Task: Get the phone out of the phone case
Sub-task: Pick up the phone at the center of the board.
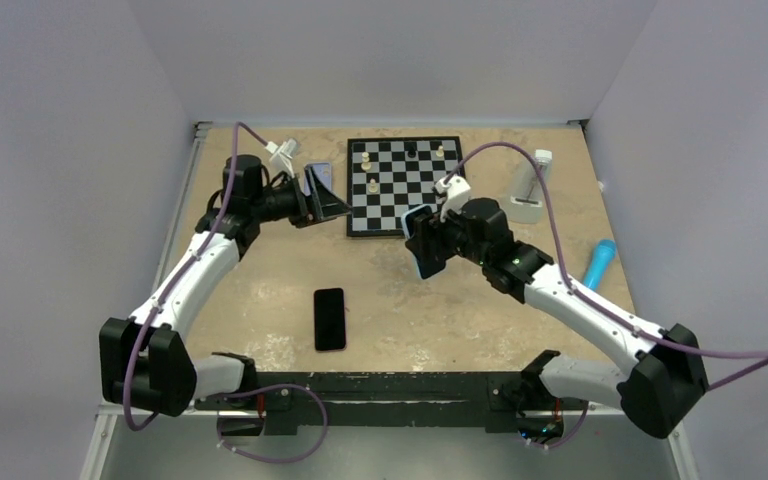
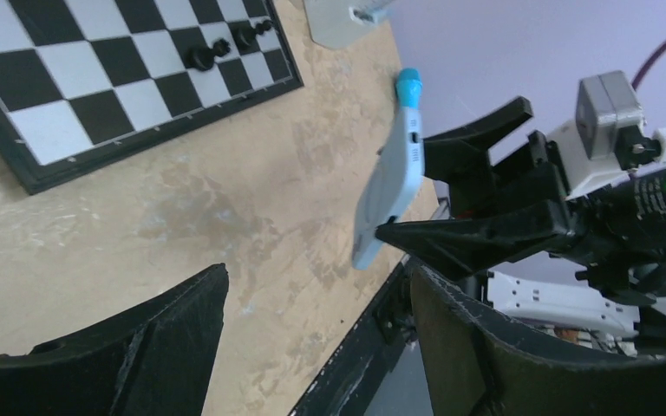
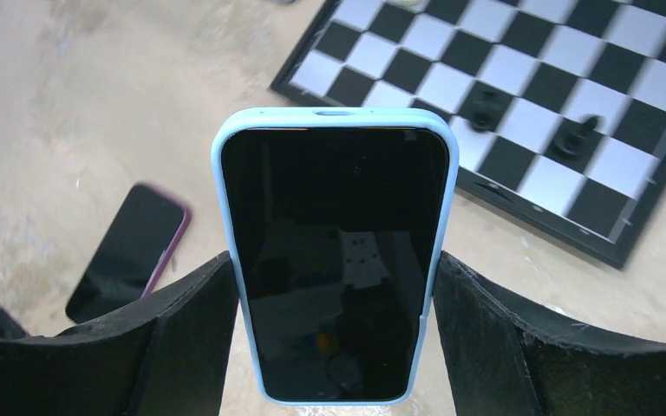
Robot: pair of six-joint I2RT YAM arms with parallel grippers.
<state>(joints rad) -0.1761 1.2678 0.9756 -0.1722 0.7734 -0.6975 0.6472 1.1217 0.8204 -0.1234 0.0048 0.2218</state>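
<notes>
Two arms are up over the table (image 1: 260,300). The right gripper (image 1: 425,243) is clamped on the phone case (image 2: 388,186), which is light blue. One finger presses each long side and the case's lower half sits between them. The case is held off the tabletop, over bare surface just in front of the chessboard (image 1: 405,185). The phone (image 3: 338,260) is seated in the case: its black screen fills the blue rim on every visible side and faces the right wrist camera. The left gripper (image 1: 320,195) is spread wide with nothing between its fingers. It hangs by the chessboard's left edge and points across toward the right gripper. From the left wrist view the case shows edge-on, apart from the left fingers (image 2: 139,347). A second phone (image 1: 329,318) lies flat on the table, screen up, with a dark reddish rim. It is nearer the arm bases and well apart from both grippers. A few chess pieces (image 1: 373,184) stand on the far rows of the board. A white bottle-like object (image 1: 530,188) stands right of the board. A blue pen-like object (image 1: 600,262) lies near the table's right edge.
</notes>
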